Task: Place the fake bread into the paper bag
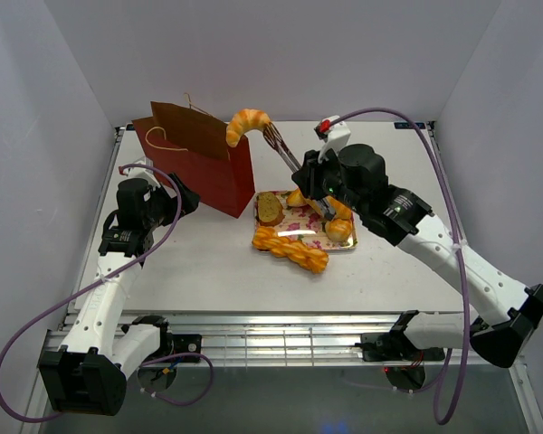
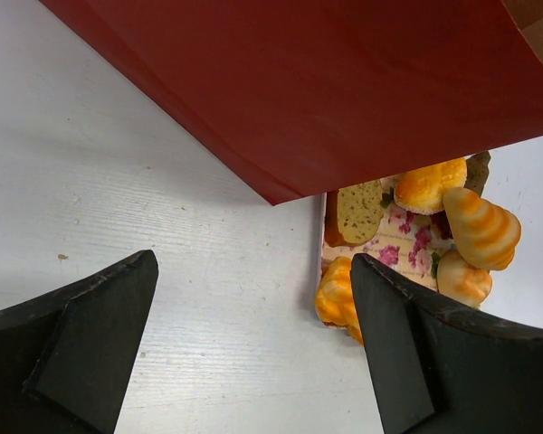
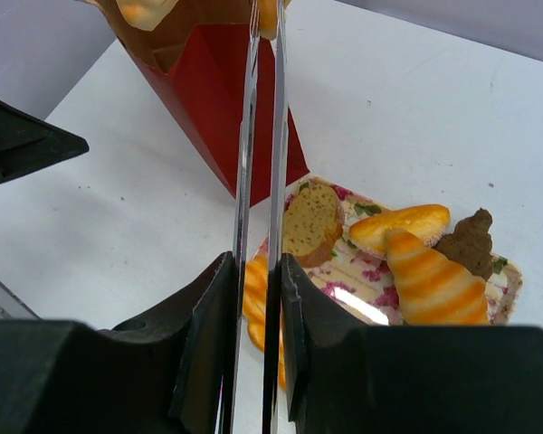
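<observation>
**Operator:** Which step is in hand?

**Technician:** Transfer of one piece. The right gripper [image 3: 253,267] is clamped on a pair of metal tongs [image 1: 285,149], with the blades squeezed nearly parallel. The tong tips pinch a croissant [image 1: 247,122], so it sits well apart from the gripper's own jaws, at the far end of the tool. It hangs in the air at the top of the paper bag [image 1: 199,167], near the corner that faces the tray [image 3: 511,271]. It is not inside the bag.

**Operator:** What does the next move call for?

**Technician:** By my reading, carry the tips further over the open mouth, lower them, then ease the clamp so the blades spread and the croissant drops. The bag is light paper, so a knock on its rim could tip it.

**Operator:** And the other arm?

**Technician:** The left gripper [image 2: 253,262] stands wide open and holds nothing. It is well above the table, close to the bag's red wall. I cannot tell whether it touches the bag.

**Operator:** What bread is left?

**Technician:** A toast slice [image 1: 270,208], a twisted loaf [image 1: 294,250] at the tray's near edge, and several rolls on the tray.
</observation>
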{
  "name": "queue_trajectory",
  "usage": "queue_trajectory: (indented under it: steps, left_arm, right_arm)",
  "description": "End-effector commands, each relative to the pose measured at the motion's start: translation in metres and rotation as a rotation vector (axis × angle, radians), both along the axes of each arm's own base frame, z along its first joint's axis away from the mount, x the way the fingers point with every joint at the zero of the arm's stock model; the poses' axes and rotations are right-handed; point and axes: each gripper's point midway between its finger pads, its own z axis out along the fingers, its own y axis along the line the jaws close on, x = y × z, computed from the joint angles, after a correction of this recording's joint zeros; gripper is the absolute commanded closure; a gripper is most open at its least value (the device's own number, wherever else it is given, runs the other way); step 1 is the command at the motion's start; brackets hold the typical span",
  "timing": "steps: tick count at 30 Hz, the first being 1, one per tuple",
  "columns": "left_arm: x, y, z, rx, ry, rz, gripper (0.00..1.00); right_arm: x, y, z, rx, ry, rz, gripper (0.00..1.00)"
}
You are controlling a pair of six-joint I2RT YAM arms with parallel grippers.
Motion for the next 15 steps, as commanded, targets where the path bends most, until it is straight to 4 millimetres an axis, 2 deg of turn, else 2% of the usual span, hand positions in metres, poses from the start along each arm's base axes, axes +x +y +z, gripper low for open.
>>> queue_trajectory:
  steps: [1,2,5,6,7,9,15]
  left_arm:
    - [-0.002,0.001,0.002,0.0,-0.012,0.009,0.02]
    - [-0.002,0.001,0.002,0.0,-0.012,0.009,0.02]
    - [-0.002,0.0,0.003,-0.003,-0.012,0.004,0.02]
    - [-0.002,0.0,0.003,-0.003,-0.012,0.004,0.02]
    - [-0.001,0.0,0.001,-0.003,-0.007,0.005,0.02]
    - [-0.001,-0.001,0.002,-0.003,-0.008,0.003,0.02]
    - [-0.001,-0.001,0.001,-0.007,-0.006,0.003,0.02]
  right_arm:
    - [0.008,0.019,0.044,0.07,-0.094,0.052,0.69]
    - [0.01,0.022,0.051,0.079,-0.103,0.06,0.69]
    - [0.017,0.036,0.048,0.072,-0.094,0.086,0.69]
    - [0.019,0.038,0.055,0.08,-0.106,0.09,0.68]
    - [0.024,0.045,0.048,0.067,-0.093,0.096,0.68]
    - [0.027,0.051,0.053,0.073,-0.097,0.107,0.68]
    - [0.039,0.072,0.043,0.061,-0.075,0.142,0.67]
